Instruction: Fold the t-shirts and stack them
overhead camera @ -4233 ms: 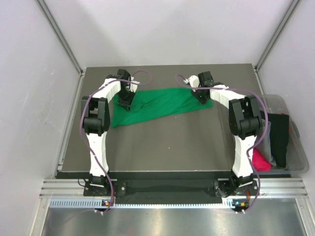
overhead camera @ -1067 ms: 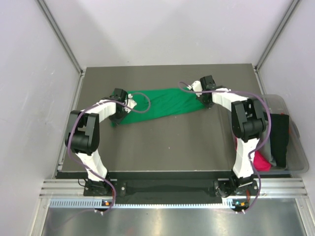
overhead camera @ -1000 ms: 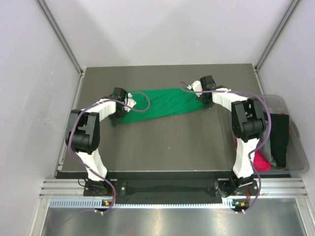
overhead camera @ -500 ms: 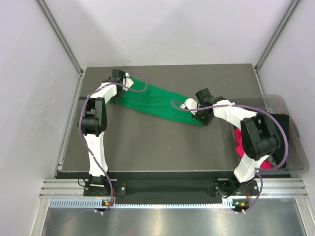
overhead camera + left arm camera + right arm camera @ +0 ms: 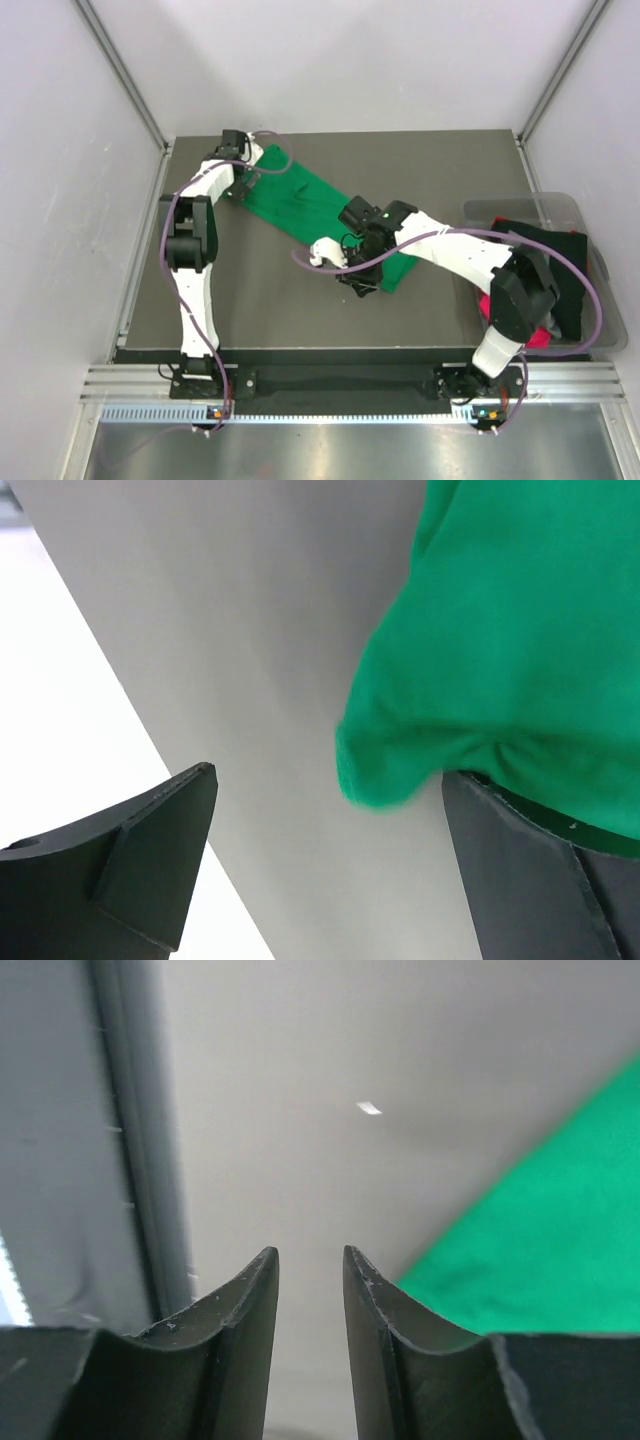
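The left gripper [image 5: 328, 775] is seen with its jaws wide apart. A rolled edge of the green t-shirt [image 5: 300, 205] rests against its right finger but is not clamped. The right gripper [image 5: 308, 1252] is held narrowly apart with nothing between the jaws, and the green cloth lies just beside it at 4 o'clock in its wrist view.

In the top view the shirt is folded into a long diagonal band across the worktop [image 5: 450, 165], from 10 o'clock near the left gripper down towards the centre. Its near end is tucked under the right wrist.

The laying-out step is judged to be over, with the first fold already made. For the next move, fresh holds on two corners or on one long edge would be called for, so that the band can be carried over itself.

Open worktop is left at 12 to 2 o'clock and at 7 o'clock. The far-left edge lies close to the left gripper. At 3 o'clock a clear bin [image 5: 548, 203] holds a black t-shirt [image 5: 570, 270] and a magenta one [image 5: 545, 337].
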Motion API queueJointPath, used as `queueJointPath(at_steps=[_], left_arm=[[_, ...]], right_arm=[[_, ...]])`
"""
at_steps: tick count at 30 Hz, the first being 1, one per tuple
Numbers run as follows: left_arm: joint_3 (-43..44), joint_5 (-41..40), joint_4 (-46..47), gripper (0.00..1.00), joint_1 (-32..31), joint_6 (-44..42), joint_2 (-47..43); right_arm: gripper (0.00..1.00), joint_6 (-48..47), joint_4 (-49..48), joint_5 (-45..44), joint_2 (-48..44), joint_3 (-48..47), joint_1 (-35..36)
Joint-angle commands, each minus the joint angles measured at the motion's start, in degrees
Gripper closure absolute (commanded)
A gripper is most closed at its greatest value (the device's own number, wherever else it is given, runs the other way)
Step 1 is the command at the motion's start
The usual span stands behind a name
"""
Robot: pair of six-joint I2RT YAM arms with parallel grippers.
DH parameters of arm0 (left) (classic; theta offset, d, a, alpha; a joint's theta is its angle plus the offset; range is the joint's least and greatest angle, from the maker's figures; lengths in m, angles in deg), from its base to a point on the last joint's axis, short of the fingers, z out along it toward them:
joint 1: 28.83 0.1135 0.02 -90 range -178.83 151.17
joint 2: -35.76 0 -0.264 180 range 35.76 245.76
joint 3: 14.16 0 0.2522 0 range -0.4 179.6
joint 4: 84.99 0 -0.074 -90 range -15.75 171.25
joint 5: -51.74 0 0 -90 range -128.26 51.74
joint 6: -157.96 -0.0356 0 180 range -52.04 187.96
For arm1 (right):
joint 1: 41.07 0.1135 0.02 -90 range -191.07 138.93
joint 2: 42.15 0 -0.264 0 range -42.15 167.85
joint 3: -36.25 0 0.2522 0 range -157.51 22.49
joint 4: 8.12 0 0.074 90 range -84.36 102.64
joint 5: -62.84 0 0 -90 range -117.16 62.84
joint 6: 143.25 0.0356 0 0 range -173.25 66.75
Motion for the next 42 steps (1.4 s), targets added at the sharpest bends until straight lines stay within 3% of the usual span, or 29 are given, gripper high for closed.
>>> queueJointPath(at_steps=[1, 3, 7, 13, 18, 22, 25, 34, 42], left_arm=[[-2.43, 1.5, -1.21, 0.01, 0.47, 4.78, -9.64], [-5.05, 4.3, -3.75, 0.02, 0.47, 9.42, -13.08], [-10.51, 17.81, -11.4, 0.01, 0.38, 17.35, -22.47], [-16.84, 23.3, -13.17, 0.01, 0.47, 25.7, -26.28], [-17.46, 29.52, -16.77, 0.1, 1.35, 30.01, -22.68], [-17.82, 31.47, -14.49, 0.35, 3.63, 32.56, -19.61], [-16.41, 33.32, -13.26, 0.44, 6.44, 34.14, -17.5], [-12.2, 38.41, -13.87, 0.45, 10.4, 36.96, -11.43], [-5.34, 42.02, -14.84, 0.44, 13.39, 39.51, -5.02]], right_arm=[[0.67, -2.14, 5.53, 8.19, -0.14, -4.24, 1.31], [0.67, -1.26, 2.21, 6.61, -0.93, -4.33, -0.71], [0.67, 1.71, -3.6, 2.49, -0.49, -5.12, -7.03], [0.67, 2.61, -10.56, -1.12, 5.12, -8.45, -13.72], [0.67, 2.96, -12.57, -2.18, 12.16, -11.27, -18.02], [0.67, 2.52, -13.46, -4.2, 14.71, -11.45, -21.01], [0.67, 1.82, -13.46, -4.91, 15.24, -11.01, -23.56], [0.67, -0.47, -12.59, -5.79, 15.15, -8.37, -30.06], [0.66, -3.37, -6.87, -4.38, 18.49, -8.11, -31.48]])
